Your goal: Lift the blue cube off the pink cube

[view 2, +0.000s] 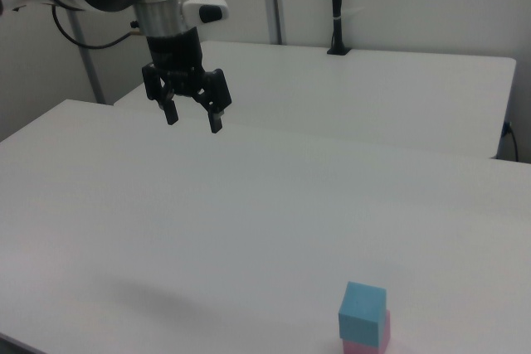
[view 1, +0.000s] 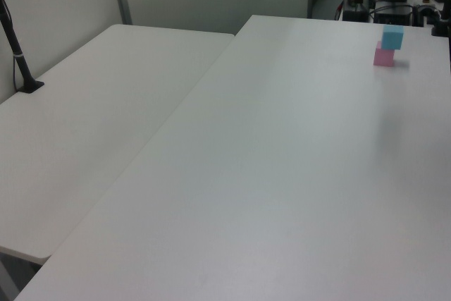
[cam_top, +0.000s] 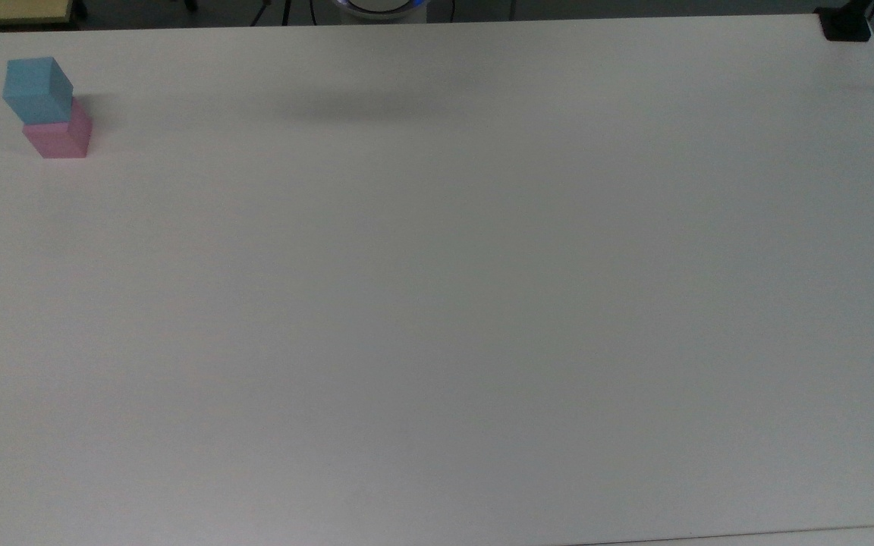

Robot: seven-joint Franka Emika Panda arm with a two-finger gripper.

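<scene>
Blue cube (cam_top: 37,89) sits stacked on the pink cube (cam_top: 61,138), turned slightly askew, near the top view's upper-left corner of the white table (cam_top: 437,303), while the gripper (view 2: 192,118) hangs high above the table, well apart from both, fingers spread and empty.

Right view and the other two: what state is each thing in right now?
blue cube: stacked on the pink one, turned slightly askew, untouched
pink cube: on the table, under the blue one
hand: open, empty, in the air away from the cubes
table: bare apart from the stack
</scene>
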